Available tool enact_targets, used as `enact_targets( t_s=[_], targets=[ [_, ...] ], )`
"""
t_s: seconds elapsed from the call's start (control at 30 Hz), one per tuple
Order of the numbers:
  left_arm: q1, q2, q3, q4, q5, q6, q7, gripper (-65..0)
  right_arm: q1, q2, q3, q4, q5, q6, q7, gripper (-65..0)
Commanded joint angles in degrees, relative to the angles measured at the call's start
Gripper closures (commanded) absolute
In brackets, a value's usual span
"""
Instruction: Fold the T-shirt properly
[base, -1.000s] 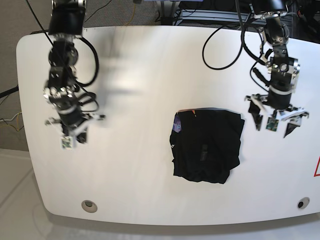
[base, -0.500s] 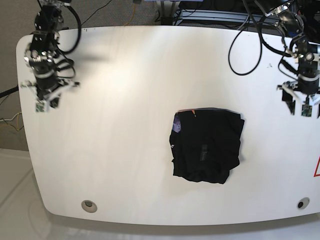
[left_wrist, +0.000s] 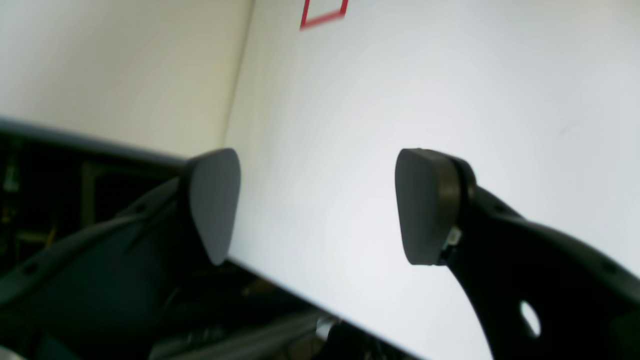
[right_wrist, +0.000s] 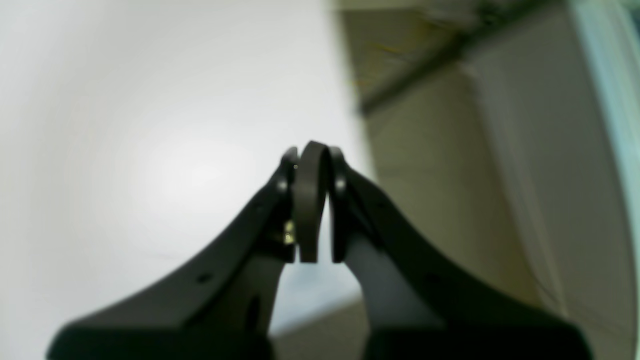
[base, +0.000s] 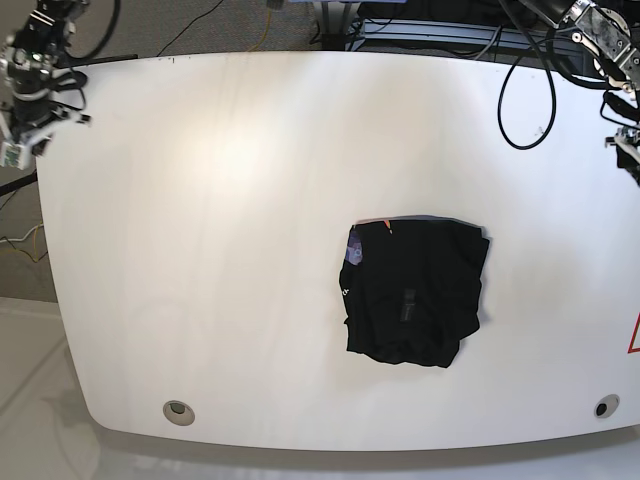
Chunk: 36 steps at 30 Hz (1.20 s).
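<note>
Folded black T-shirt (base: 414, 292) on the white counter (base: 220, 250), both arms at the far corners.

The T-shirt lies as a compact, nearly square bundle a little right of the frame centre in the base view, with a small orange tag and a bit of purple print showing at its upper left edge. The left end effector (left_wrist: 315, 205) is released, its two pads wide apart over the counter edge, with nothing between them. The right end effector (right_wrist: 311, 210) is clenched, pads pressed together and gripping nothing, at the upper left of the base view (base: 22, 140). Both are well apart from the shirt.
</note>
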Motion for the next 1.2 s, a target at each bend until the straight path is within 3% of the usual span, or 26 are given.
enact_targets(
  t_s=[0.0,0.27,0.57,0.73,0.93,1.17],
  targets=[
    [0.2,-0.7,-3.1,0.6,0.6,-0.1,-1.0,-44.4,-1.9,1.1,3.6,0.3,-0.5,0.1,1.4,-2.4],
    [3.6,1.5,-8.4,-1.1,0.6,-1.4,-0.6,-44.4,-5.2,1.0,9.0,-4.1,-5.9,0.3,1.4,-2.4],
    [9.9,6.8,-9.9,-2.8,0.6,-1.4,-0.9,-44.4,-3.9,-3.1,15.4,-11.6,-17.5,8.1,2.1,-2.4],
    [11.9,8.9,-9.9,-6.7,0.6,-1.4,-0.9,-44.4,-1.3,-6.0,17.9,-18.0,-27.1,12.3,8.3,-2.4],
    [13.1,8.8,-10.0,-15.5,0.7,-1.4,-0.9,-44.4,2.8,-8.6,23.3,-28.5,-38.9,16.5,18.4,-2.4],
    [13.3,8.7,-10.0,-25.3,6.5,-1.4,-2.5,-44.4,6.3,-9.2,31.5,-39.3,-47.2,20.7,27.5,-2.4]
  ],
)
